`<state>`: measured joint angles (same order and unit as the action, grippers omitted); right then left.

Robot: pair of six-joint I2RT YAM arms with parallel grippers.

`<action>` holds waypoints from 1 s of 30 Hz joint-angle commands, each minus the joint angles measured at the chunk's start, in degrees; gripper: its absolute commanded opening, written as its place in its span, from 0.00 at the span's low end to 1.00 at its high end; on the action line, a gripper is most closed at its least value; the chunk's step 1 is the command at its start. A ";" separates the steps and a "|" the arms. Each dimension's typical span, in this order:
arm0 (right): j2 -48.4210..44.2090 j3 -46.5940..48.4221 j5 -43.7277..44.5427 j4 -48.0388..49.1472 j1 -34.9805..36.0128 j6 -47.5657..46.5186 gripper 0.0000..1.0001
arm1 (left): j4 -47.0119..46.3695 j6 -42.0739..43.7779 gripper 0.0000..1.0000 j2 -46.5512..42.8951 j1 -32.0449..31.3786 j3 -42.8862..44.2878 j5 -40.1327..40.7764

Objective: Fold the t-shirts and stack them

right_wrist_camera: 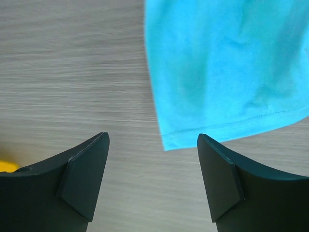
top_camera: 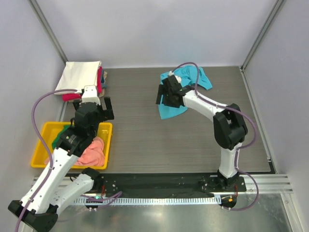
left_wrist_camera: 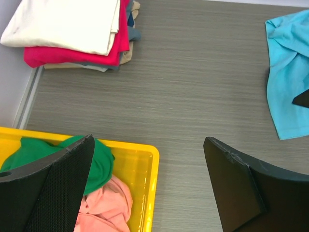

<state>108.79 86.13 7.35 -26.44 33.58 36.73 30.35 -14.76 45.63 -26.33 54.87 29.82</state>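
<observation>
Shirts: one turquoise shirt (top_camera: 199, 77) lies on the bench (top_camera: 145, 135) well right of the yellow tray (top_camera: 41, 130), one green shirt (left_wrist_camera: 101, 162) and one salmon-pink shirt (top_camera: 94, 152) inside it, a folded stack (top_camera: 79, 75) beyond it, while left hand (left_wrist_camera: 148, 145) and right hand (right_wrist_camera: 152, 137) gape wide, empty.

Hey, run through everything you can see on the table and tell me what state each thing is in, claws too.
turquoise t-shirt: unfolded, rumpled on the table.
stack of t-shirts: folded, piled at the far left corner.
green t-shirt: crumpled in the yellow tray.
salmon-pink t-shirt: crumpled in the tray.
left claw: open, empty.
right claw: open, empty, over the turquoise hem.
</observation>
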 commanded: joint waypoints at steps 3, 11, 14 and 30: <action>8.18 3.96 3.72 -6.25 1.05 -5.00 0.78 | -0.20 -0.18 0.96 -1.68 0.31 1.03 -0.47; 13.11 4.84 4.07 -7.84 2.01 -5.09 0.54 | -0.29 0.09 0.96 -2.38 0.31 0.94 0.32; 15.04 5.36 4.07 -8.10 3.94 -5.35 0.27 | -0.29 0.17 0.96 -3.09 0.57 0.94 0.23; 1.30 9.79 -13.16 -7.76 10.65 -9.14 0.70 | 5.49 -6.23 0.99 -2.12 0.66 4.18 -1.51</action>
<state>122.58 97.95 -5.04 -34.17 48.58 28.23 32.21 -16.58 42.48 -25.96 55.37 29.69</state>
